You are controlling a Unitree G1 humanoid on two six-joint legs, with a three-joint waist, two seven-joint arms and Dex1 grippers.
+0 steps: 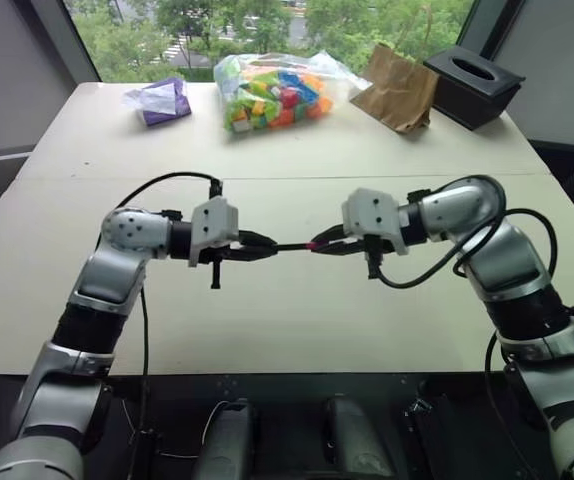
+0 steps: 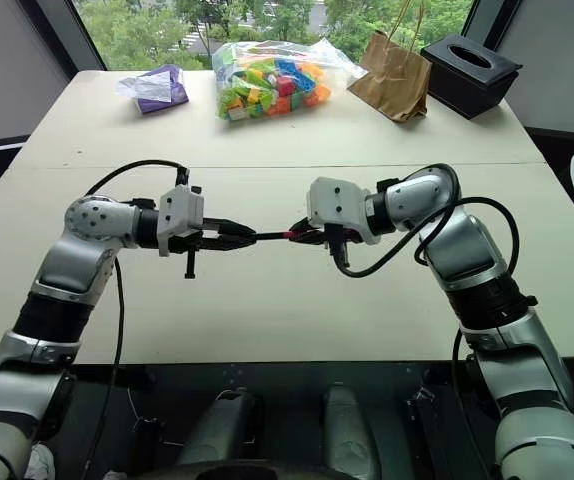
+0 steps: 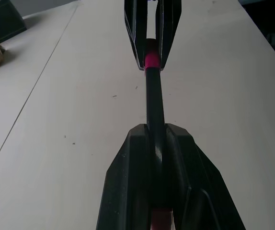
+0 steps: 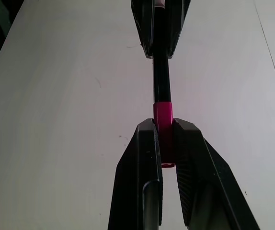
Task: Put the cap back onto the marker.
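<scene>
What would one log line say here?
left pincer: shut on marker | right pincer: shut on cap | cap meets marker, above table

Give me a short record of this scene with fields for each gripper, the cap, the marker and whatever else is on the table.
left gripper: shut on the marker
right gripper: shut on the cap
cap: on the marker's end, facing the left gripper
marker: held level above the table
far edge: bag of toy blocks, paper bag, black tissue box, purple packet
</scene>
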